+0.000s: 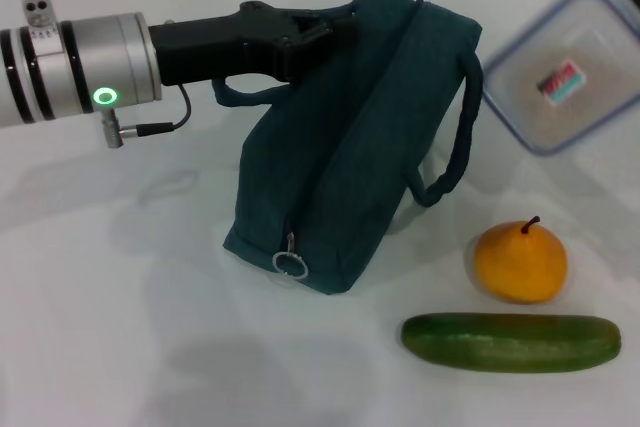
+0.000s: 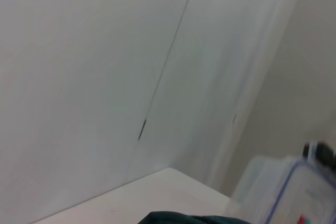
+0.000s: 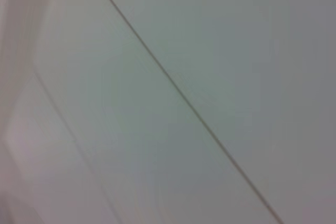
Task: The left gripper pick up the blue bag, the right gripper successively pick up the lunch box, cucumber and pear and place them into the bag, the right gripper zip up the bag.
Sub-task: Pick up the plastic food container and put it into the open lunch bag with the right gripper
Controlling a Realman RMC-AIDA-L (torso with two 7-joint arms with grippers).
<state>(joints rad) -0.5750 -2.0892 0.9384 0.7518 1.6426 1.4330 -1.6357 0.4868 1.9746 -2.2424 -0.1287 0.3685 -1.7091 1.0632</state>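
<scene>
The left gripper is clamped on the top edge of the soft, dark-teal fabric bag, which slumps on the white table. A blurred clear lunch box with a blue rim hovers beyond; its holder is unseen. A round orange pear lies just beside a glossy cucumber.

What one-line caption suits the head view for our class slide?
Left gripper grips the blue bag at its top; the lunch box is raised, with pear and cucumber on the table.
</scene>
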